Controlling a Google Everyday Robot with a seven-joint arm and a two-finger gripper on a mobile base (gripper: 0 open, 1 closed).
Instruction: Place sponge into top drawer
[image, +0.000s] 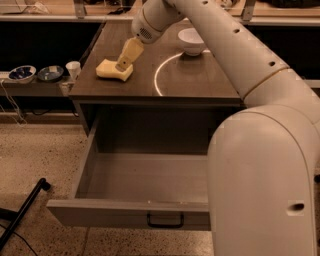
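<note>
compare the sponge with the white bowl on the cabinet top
The sponge is pale yellow and blocky; the bowl is white and round. The gripper is above the sponge, near the left edge; the bowl stands apart, farther back right. Both sit on the cabinet top.

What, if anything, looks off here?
Nothing stands out. The sponge lies flat on the cabinet top with the hand still above it, the white bowl sits upright, and the top drawer is pulled open squarely.

Speckled floor (40, 150); dark wooden worktop (200, 82); low side shelf (30, 90) bearing small bowls (22, 73); gripper (122, 64) low over the worktop's left part.
</note>
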